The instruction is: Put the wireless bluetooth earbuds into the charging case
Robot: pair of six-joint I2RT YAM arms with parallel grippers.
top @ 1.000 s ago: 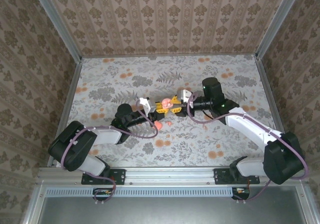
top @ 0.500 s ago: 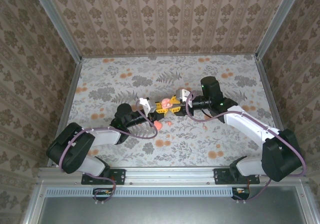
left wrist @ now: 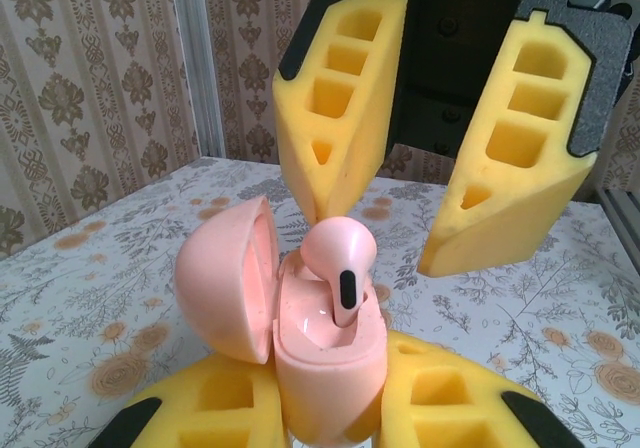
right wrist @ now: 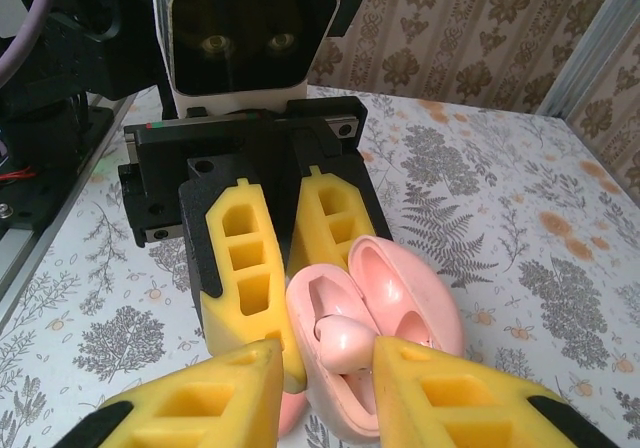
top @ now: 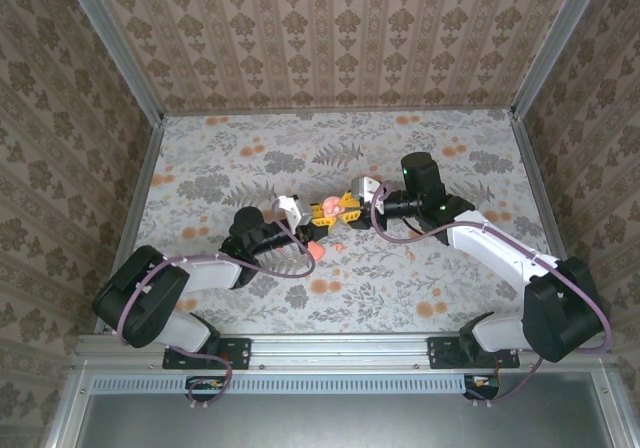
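A flower-print table point(top: 450, 158) lies open on every side of the case, and its walls point(top: 330, 28) stand well apart from it. The left hand point(left wrist: 325, 413) clamps the case point(left wrist: 320, 368) by its base, upright, with the lid point(left wrist: 225, 278) swung open. The right hand point(left wrist: 378, 240) hangs just above the case, fingers point(left wrist: 340, 98) apart, holding nothing. One earbud point(left wrist: 335, 253) stands in the case, stem down, head tilted and proud of the rim. It likely needs a gentle, straight press on the head; a sideways nudge could tip it out.
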